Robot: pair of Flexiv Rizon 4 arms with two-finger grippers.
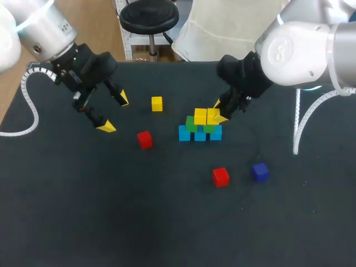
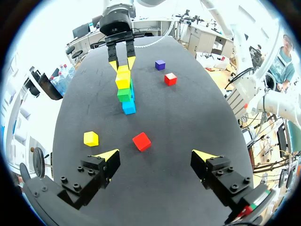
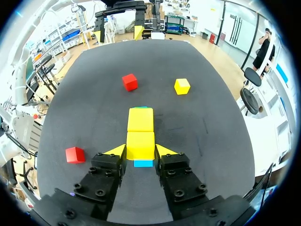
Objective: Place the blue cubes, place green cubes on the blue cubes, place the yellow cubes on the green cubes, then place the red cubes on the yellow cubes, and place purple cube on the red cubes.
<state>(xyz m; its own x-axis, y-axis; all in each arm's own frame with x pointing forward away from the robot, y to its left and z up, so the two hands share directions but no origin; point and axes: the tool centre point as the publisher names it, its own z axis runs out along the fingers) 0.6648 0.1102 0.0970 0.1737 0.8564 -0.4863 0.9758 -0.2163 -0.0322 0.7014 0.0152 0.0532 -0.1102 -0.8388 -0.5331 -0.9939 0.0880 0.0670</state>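
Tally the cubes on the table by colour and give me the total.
blue cubes: 3
green cubes: 2
yellow cubes: 3, with one yellow cube gripped in the right claw
red cubes: 2
purple cube: 1
Total: 11

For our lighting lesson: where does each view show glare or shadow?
Head view: strong glare on the right arm's white shell; cubes cast only faint shadows on the dark table. Left wrist view: the table's far end catches a pale sheen. Right wrist view: the yellow cube in the right claw is evenly lit.
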